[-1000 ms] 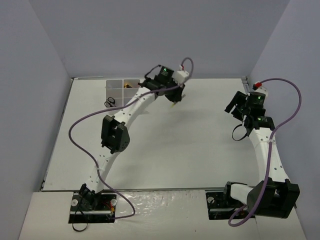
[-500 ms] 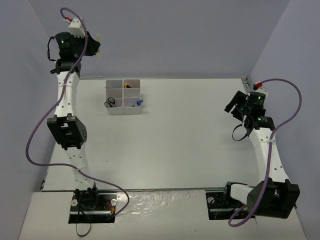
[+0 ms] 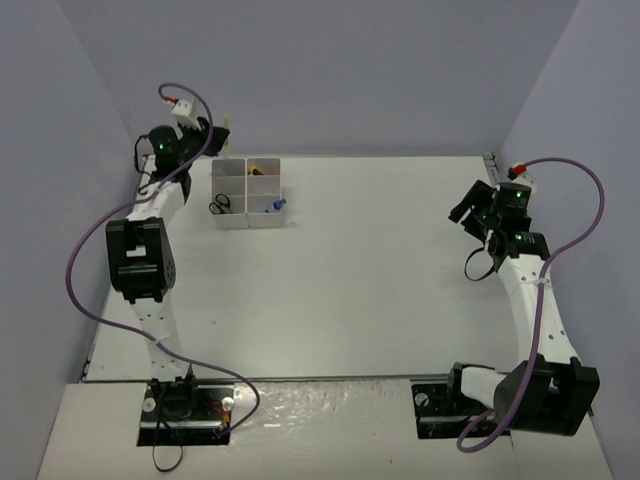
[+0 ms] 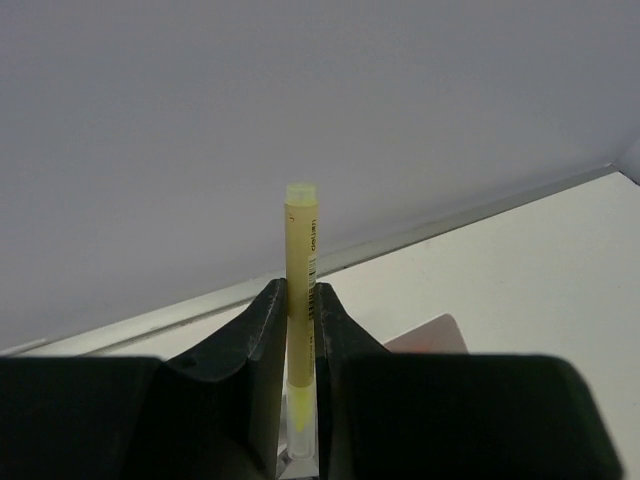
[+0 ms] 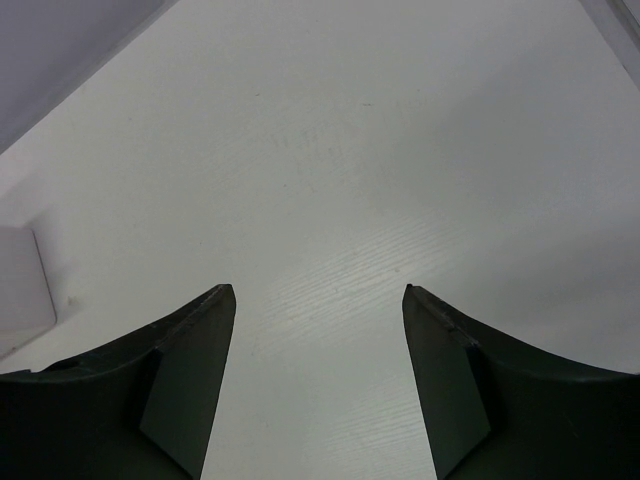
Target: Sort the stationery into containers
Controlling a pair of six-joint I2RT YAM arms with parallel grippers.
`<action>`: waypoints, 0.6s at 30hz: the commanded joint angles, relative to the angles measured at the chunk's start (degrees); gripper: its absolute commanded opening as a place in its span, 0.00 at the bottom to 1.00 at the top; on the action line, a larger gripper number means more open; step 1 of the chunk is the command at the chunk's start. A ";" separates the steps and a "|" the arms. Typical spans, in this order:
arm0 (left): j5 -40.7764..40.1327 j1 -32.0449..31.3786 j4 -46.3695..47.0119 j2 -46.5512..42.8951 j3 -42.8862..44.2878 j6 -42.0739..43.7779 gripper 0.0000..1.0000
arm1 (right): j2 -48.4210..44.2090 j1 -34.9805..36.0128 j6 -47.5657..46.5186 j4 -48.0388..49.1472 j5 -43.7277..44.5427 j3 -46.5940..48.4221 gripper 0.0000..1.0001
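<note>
My left gripper (image 3: 212, 143) is shut on a yellow marker (image 3: 226, 133), held just behind and left of the white container block (image 3: 247, 222) at the table's back left. In the left wrist view the marker (image 4: 301, 250) stands upright between the fingers (image 4: 268, 320), its clear-capped end lowest. Black-handled scissors (image 3: 220, 205) lie in the front left compartment, a small blue-capped bottle (image 3: 277, 206) in the front right one, and an orange item (image 3: 262, 171) in a back one. My right gripper (image 3: 463, 211) is open and empty at the right, over bare table (image 5: 330, 180).
Grey walls close in the table at the back and both sides. The left arm's purple cable (image 3: 85, 250) loops out along the left edge. A pale corner (image 4: 432, 335) shows just right of the left fingers. A white object (image 5: 22, 290) sits at the right wrist view's left edge.
The left arm swung with the marker from behind the table's middle up to the far left, then came down beside the container block. The right arm has not moved.
</note>
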 commanded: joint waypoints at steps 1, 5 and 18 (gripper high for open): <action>-0.49 1.00 24.32 -5.52 -5.05 -1.48 0.00 | -3.00 1.17 2.89 2.58 -0.71 3.46 0.64; -1.33 1.52 31.09 -6.13 -11.59 0.43 0.00 | -3.49 3.82 3.25 1.35 2.01 4.89 0.64; -0.38 1.61 39.37 -1.22 -13.12 1.32 0.00 | -3.41 8.31 1.77 -0.94 4.84 7.00 0.64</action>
